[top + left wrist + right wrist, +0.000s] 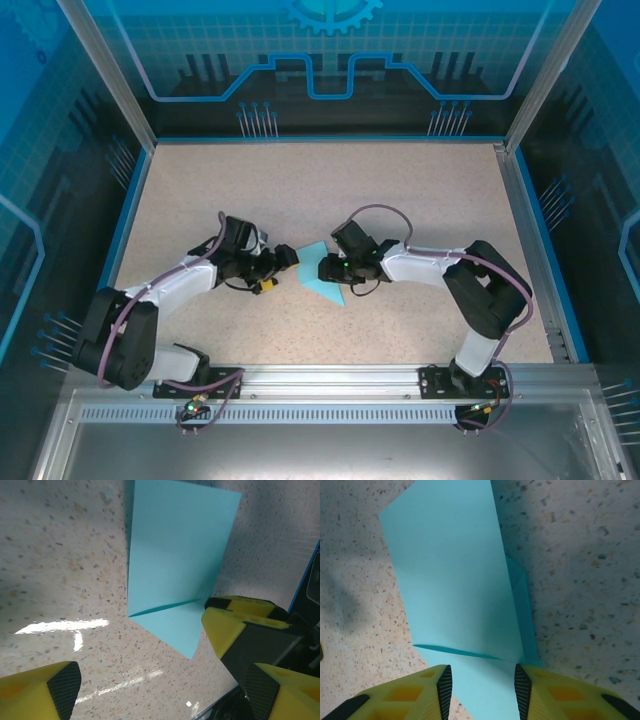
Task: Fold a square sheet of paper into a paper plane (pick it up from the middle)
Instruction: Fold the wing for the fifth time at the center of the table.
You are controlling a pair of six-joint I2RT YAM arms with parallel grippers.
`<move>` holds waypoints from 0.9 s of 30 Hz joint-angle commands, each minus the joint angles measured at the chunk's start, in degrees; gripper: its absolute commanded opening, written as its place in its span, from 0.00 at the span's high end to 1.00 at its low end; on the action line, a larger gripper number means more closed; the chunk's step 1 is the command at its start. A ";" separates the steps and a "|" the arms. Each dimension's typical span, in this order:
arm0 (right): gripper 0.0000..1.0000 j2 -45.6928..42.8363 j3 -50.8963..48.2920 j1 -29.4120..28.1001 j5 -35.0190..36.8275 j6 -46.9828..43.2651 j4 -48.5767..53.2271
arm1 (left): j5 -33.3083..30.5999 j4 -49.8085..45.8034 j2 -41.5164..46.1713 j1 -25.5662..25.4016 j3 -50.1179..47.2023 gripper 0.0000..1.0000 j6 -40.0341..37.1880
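I have the sheet of paper (323, 289) lying on the speckled table (300, 190) near its middle, between my two grippers, which face each other across it. The left gripper (288, 258) sits just beside the paper's left edge. In its wrist view the jaws are spread wide (160, 695), with nothing between them but table, and the paper (175, 555) lies ahead with a crease across its near corner. The right gripper (325, 270) is over the sheet's other side. Its wrist view shows the jaws held apart (482, 685), with the paper (455, 580) running flat between the pads, not pinched. I can't tell whether the tips press on it
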State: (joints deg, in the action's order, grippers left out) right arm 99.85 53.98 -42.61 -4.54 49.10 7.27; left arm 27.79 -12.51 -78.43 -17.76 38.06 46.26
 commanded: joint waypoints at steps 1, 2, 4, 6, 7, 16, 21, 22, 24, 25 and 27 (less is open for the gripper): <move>0.60 1.30 -1.07 1.13 -1.91 0.44 -0.72 | 2.70 2.37 -1.59 -1.86 0.06 0.13 1.90; 0.60 1.41 -1.16 1.22 -2.04 0.23 -0.54 | 2.72 2.52 -1.91 -2.23 0.17 0.14 2.07; 0.60 1.70 -1.07 1.37 -2.22 -0.14 0.00 | 2.62 2.71 -2.63 -2.86 0.38 0.14 2.58; 0.60 2.07 -0.97 1.62 -2.66 -0.32 0.46 | 2.64 3.02 -3.24 -3.39 0.65 0.15 2.96; 0.60 2.27 -0.99 1.74 -2.93 -0.37 0.52 | 2.66 3.15 -3.54 -3.64 0.70 0.16 3.23; 0.60 2.17 -3.10 3.12 -4.49 0.61 -1.31 | 3.26 5.83 -6.92 -6.44 1.34 0.24 5.47; 0.61 2.14 -3.26 3.65 -5.13 0.90 -2.08 | 2.93 6.57 -8.92 -6.93 2.01 0.29 6.06; 0.61 2.02 -3.26 3.75 -5.22 1.03 -2.33 | 2.88 6.77 -9.17 -6.89 1.95 0.29 6.23; 0.61 1.95 -5.06 3.95 -5.37 1.10 -2.69 | 2.93 7.36 -9.75 -6.98 2.08 0.30 6.67; 0.61 1.95 -5.26 4.11 -5.31 1.21 -2.77 | 2.92 7.62 -10.01 -7.00 2.13 0.31 6.78; 0.61 1.99 -5.52 4.27 -5.39 1.42 -2.87 | 2.90 8.15 -10.57 -7.04 2.36 0.34 7.13</move>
State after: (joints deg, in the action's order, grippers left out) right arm 101.12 50.54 -39.33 -10.57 49.80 2.83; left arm 29.47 -5.87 -87.92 -24.29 38.59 52.27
